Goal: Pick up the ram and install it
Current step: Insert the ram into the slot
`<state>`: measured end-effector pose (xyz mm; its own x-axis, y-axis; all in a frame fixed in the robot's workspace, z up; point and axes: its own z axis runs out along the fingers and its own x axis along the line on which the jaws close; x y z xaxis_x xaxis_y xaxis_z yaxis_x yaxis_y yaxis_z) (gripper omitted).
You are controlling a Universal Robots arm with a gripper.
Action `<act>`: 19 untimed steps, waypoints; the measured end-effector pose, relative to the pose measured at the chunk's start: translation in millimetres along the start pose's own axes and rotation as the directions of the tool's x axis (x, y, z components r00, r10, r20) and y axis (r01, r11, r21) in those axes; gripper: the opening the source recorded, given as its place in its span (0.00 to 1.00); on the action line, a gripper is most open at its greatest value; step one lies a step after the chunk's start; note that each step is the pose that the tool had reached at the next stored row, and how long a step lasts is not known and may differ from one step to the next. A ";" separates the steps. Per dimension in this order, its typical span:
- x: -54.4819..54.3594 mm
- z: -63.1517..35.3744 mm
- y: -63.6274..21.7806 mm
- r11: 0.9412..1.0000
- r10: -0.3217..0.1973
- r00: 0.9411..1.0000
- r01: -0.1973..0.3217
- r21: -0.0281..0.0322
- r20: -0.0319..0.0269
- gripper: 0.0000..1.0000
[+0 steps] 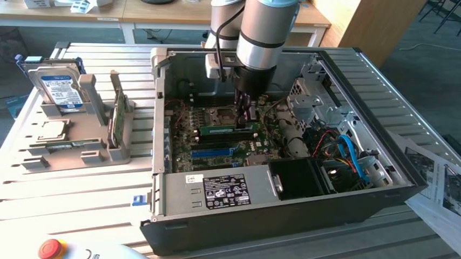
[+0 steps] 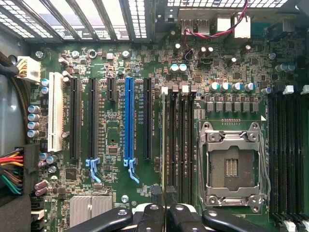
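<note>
Gripper points straight down into the case, clamping the ram.

Ram end hidden by jaws; red button cut by edge.

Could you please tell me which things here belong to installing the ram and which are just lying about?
Part of the job: the ram, gripped at the motherboard by the gripper; the memory slots; the open computer case.
Lying about: hard drive and processor chip on the grey holder; red button; printed sheets.
</note>
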<state>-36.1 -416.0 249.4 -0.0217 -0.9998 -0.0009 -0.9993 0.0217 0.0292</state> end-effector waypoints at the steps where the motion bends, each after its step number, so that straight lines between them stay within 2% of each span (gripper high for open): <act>1: 0.0 0.0 0.0 1.000 0.000 1.000 0.000 0.000 0.000 0.12; 19: 0.0 12.6 -0.3 1.000 0.000 1.000 0.000 0.000 0.000 0.12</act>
<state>-36.2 -415.9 236.7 -0.0218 -0.9998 -0.0009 -0.9993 0.0218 0.0292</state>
